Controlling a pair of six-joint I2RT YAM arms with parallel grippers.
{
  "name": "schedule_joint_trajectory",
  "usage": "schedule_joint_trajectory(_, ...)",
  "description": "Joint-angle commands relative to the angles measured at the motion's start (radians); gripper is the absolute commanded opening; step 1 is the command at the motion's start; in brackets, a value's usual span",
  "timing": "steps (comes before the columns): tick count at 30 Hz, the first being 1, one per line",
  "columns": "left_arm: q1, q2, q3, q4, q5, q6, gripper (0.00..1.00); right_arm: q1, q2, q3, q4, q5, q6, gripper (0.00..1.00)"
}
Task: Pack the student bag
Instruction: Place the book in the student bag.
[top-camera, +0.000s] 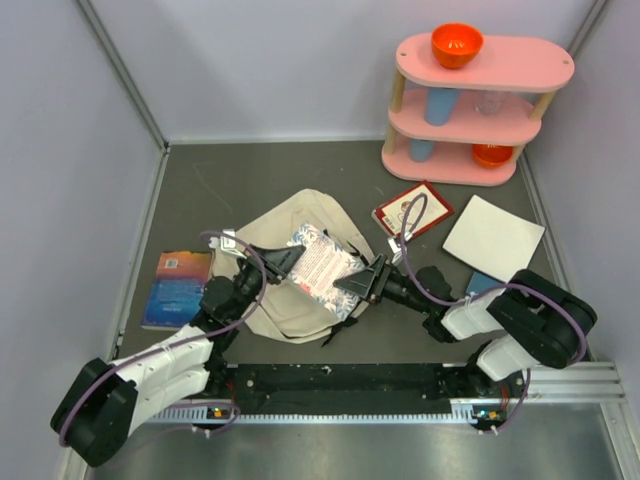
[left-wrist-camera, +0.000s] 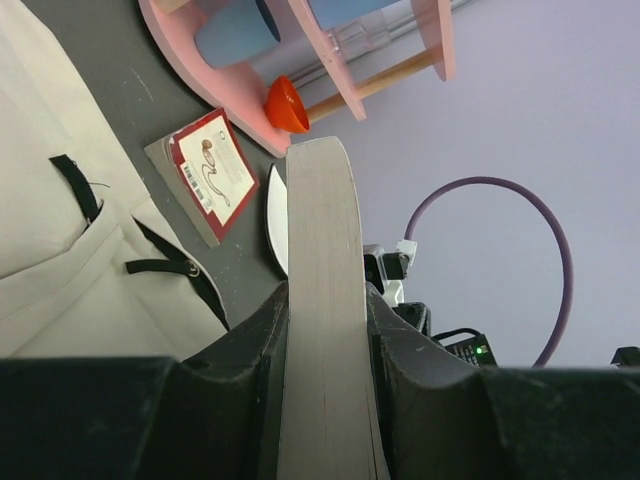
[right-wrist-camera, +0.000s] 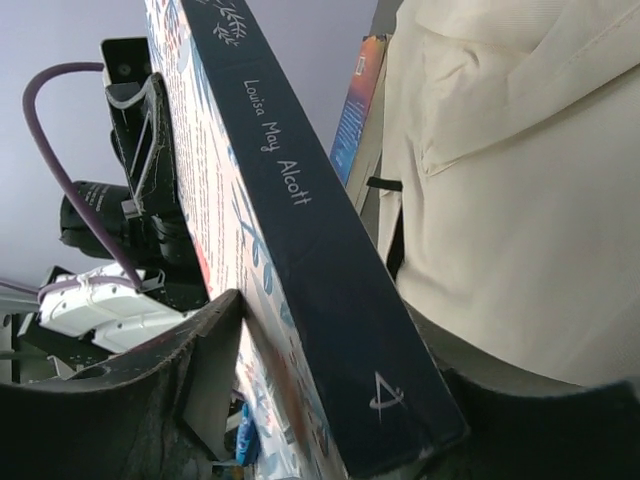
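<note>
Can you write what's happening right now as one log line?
step: book held over student bag | left gripper: shut on book | right gripper: around book's spine, grip unclear

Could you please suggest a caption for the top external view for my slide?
Over the student bag, the left gripper clamps a floral-covered book while the right gripper brackets its spine.

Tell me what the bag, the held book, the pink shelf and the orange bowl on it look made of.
Student bag: soft woven fabric, likely canvas, matte cream; it creases and slumps.
Book: paper page block, printed card cover.
Pink shelf: smooth painted boards, probably wood, on bare wooden posts.
Orange bowl: likely plastic, glossy, with a bright highlight.
</note>
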Motion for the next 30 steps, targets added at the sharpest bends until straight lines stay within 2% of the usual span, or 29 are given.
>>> schedule_joint_trajectory(1,0.0,0.015,0.005,0.147,0.028,-0.037,0.0,0.015,0.014,0.062,0.258,-0.021,0.006,0.5)
schedule_joint_trajectory(2,0.0,0.017,0.004,0.146,0.026,-0.037,0.0,0.015,0.014,0.065,0.26,-0.024,0.008,0.46)
schedule_joint_trajectory(3,0.0,0.018,0.004,0.143,0.026,-0.035,0.01,0.015,0.011,0.065,0.261,-0.024,0.008,0.33)
schedule_joint_trajectory(4,0.0,0.014,0.002,0.141,0.024,-0.031,0.07,0.015,0.009,0.06,0.26,-0.021,0.008,0.27)
schedule_joint_trajectory(5,0.0,0.008,-0.003,0.139,0.02,-0.02,0.3,0.015,-0.003,0.056,0.261,-0.018,0.006,0.19)
schedule_joint_trajectory(7,0.0,-0.024,-0.003,0.108,0.014,0.033,0.59,0.012,-0.021,0.038,0.242,-0.005,-0.01,0.08)
schedule_joint_trajectory(8,0.0,-0.044,0.007,0.051,0.011,0.053,0.84,0.012,-0.055,0.028,0.225,0.001,-0.018,0.06)
schedule_joint_trajectory(10,0.0,-0.117,0.083,-0.11,0.014,0.156,0.98,0.009,-0.107,0.01,0.106,0.016,-0.05,0.06)
schedule_joint_trajectory(11,-0.002,-0.14,0.118,-0.319,0.015,0.205,0.98,0.007,-0.189,0.005,0.038,0.024,-0.066,0.06)
schedule_joint_trajectory(12,0.0,-0.158,0.155,-0.421,0.009,0.306,0.99,0.007,-0.234,0.002,-0.037,0.056,-0.081,0.06)
schedule_joint_trajectory(13,-0.002,-0.189,0.23,-0.542,0.005,0.355,0.99,0.007,-0.297,0.001,-0.228,0.076,-0.111,0.06)
schedule_joint_trajectory(14,0.0,-0.201,0.264,-0.716,-0.003,0.401,0.98,0.007,-0.358,0.002,-0.336,0.099,-0.135,0.06)
schedule_joint_trajectory(15,-0.002,-0.21,0.29,-0.794,-0.014,0.493,0.98,0.006,-0.5,0.011,-0.458,0.166,-0.156,0.06)
schedule_joint_trajectory(16,-0.002,-0.221,0.328,-0.846,-0.014,0.535,0.98,0.007,-0.576,0.045,-0.63,0.218,-0.196,0.06)
schedule_joint_trajectory(17,-0.002,-0.227,0.344,-0.899,-0.014,0.57,0.98,0.007,-0.645,0.063,-0.888,0.273,-0.211,0.05)
schedule_joint_trajectory(18,-0.002,-0.224,0.361,-1.001,-0.014,0.619,0.98,0.007,-0.725,0.082,-1.015,0.385,-0.228,0.06)
schedule_joint_trajectory(20,-0.003,-0.21,0.389,-1.063,0.026,0.653,0.98,0.006,-0.908,0.155,-1.233,0.511,-0.259,0.06)
schedule_joint_trajectory(21,-0.003,-0.2,0.402,-1.144,0.023,0.647,0.99,0.004,-0.951,0.178,-1.424,0.621,-0.259,0.05)
schedule_joint_trajectory(22,-0.006,-0.175,0.425,-1.172,0.034,0.653,0.99,0.003,-1.018,0.22,-1.482,0.66,-0.27,0.05)
schedule_joint_trajectory(24,-0.035,-0.146,0.432,-1.19,0.035,0.67,0.98,0.0,-1.054,0.257,-1.591,0.723,-0.291,0.05)
schedule_joint_trajectory(28,-0.155,-0.077,0.465,-1.206,-0.049,0.71,0.98,-0.002,-1.048,0.379,-1.729,0.781,-0.323,0.05)
schedule_joint_trajectory(30,-0.258,0.01,0.502,-1.209,-0.101,0.757,0.98,-0.002,-1.04,0.41,-1.771,0.832,-0.328,0.05)
